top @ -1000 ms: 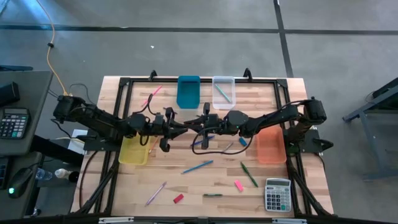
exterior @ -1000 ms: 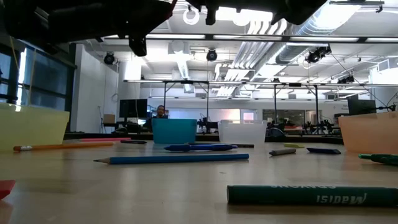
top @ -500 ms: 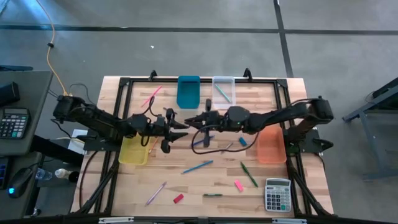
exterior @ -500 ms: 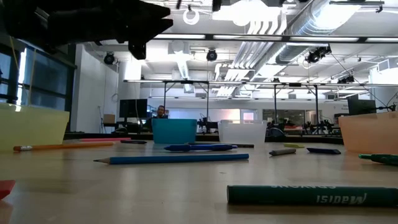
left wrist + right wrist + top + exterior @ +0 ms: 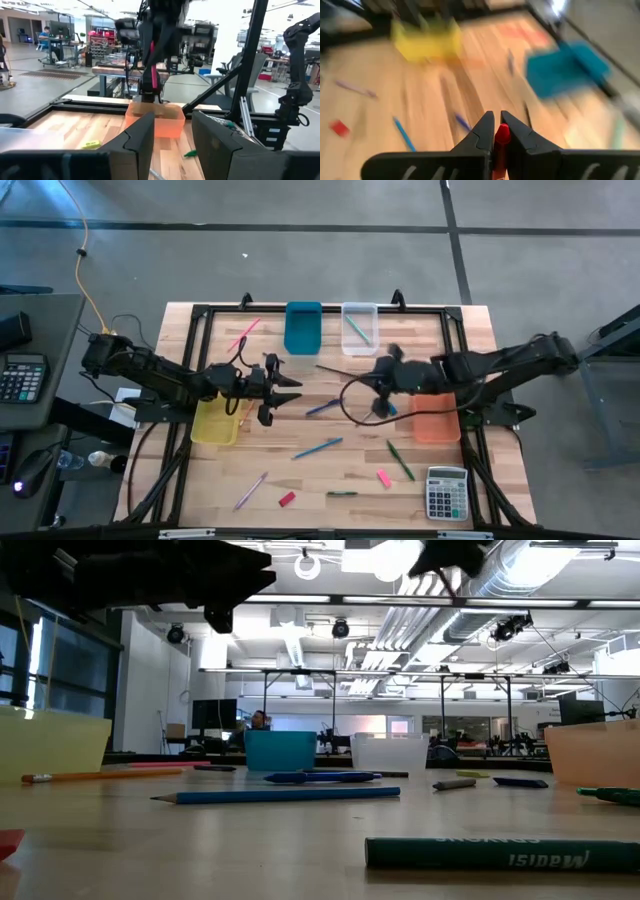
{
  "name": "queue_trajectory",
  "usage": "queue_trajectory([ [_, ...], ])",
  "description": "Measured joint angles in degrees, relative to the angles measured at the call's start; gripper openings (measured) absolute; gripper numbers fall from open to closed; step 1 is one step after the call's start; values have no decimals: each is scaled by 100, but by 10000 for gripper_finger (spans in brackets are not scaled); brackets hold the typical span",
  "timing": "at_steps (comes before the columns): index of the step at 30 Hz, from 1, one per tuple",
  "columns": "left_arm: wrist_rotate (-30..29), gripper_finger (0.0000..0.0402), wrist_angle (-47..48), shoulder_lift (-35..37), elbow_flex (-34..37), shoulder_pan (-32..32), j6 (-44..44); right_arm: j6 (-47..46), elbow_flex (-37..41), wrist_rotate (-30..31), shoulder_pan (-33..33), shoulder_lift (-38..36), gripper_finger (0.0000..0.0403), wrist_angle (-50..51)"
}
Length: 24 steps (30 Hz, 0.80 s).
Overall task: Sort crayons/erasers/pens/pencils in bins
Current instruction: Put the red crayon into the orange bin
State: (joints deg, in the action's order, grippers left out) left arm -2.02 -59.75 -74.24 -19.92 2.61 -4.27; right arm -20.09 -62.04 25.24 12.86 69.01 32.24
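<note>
My right tool [image 5: 494, 134] is clamped on a thin red pen [image 5: 502, 135], its rounded end showing between its two dark fingertips; the tool hangs above the bench [image 5: 330, 470], just beside the orange bin [image 5: 436, 415] on that bin's inner side. My left tool [image 5: 171, 135] stands with its fingers parted and nothing between them, raised over the bench near the yellow bin [image 5: 216, 422]. From the left wrist, the orange bin sits straight ahead with the right arm's tool above it and a red piece visible in its grip. At the far edge of the bench stand the teal bin [image 5: 303, 327] and the clear bin [image 5: 359, 323], side by side, the clear one holding a thin stick. Loose on the bench lie a blue pencil [image 5: 318, 448], a green marker [image 5: 400, 460], a pink eraser [image 5: 383, 478] and a red eraser [image 5: 287, 499]. A grey calculator [image 5: 447, 493] rests at the near right corner.
</note>
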Motion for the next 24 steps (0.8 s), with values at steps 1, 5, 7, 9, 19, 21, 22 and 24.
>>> queue_trajectory([
  [1, 0, 121, 1, 0, 0, 0, 0, -315, 2, 149, 100, -14, 8, 403],
  [5, 0, 121, 11, 0, 0, 0, 0, -1672, 4, 437, 475, 11, 8, 1920],
  [7, 0, 121, 45, 0, 0, 0, 0, -2444, 9, 491, 650, 68, 8, 2623],
  [9, 0, 121, 45, 0, 0, 0, 0, -3209, 9, 642, 810, 93, 8, 3323],
  [19, 4, 121, 109, -2, 0, -2, 0, -4859, 1350, 291, 1008, -145, 4, 3744],
  [21, 4, 121, 120, -2, 0, -2, 0, -4892, 1800, -25, 938, -254, 4, 3430],
  [22, 5, 121, 129, -2, 0, -2, 0, -4900, 1999, -170, 900, -311, 4, 3246],
  [24, 5, 121, 127, -2, 0, -2, 0, -4908, 2351, -427, 807, -425, 4, 2923],
])
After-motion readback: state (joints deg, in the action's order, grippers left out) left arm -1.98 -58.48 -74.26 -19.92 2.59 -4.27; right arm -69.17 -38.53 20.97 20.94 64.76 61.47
